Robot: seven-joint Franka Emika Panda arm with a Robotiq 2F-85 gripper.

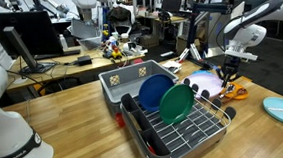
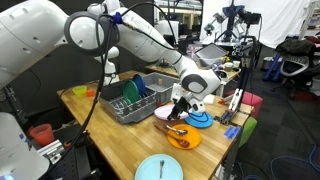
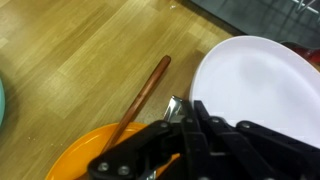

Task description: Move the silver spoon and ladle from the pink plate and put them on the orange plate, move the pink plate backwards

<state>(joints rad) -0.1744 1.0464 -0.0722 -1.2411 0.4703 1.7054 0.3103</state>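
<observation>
Pink plate (image 3: 262,80), where is it?
In the gripper, bare, just beside the orange plate (image 3: 80,152).

And the gripper (image 3: 183,113)?
Closed on the pink plate's edge. A wooden handle (image 3: 148,90) leans onto the orange plate, and a silver utensil tip (image 3: 174,103) shows at the fingertips. Spoon or ladle, I can't tell.

A wooden table (image 1: 74,114) holds a black dish rack (image 1: 190,134) with a blue plate (image 1: 154,88) and a green plate (image 1: 175,105) standing upright; beside it a white arm's gripper (image 1: 229,77) holds the pink plate by its rim, near the orange plate (image 1: 235,93)
</observation>
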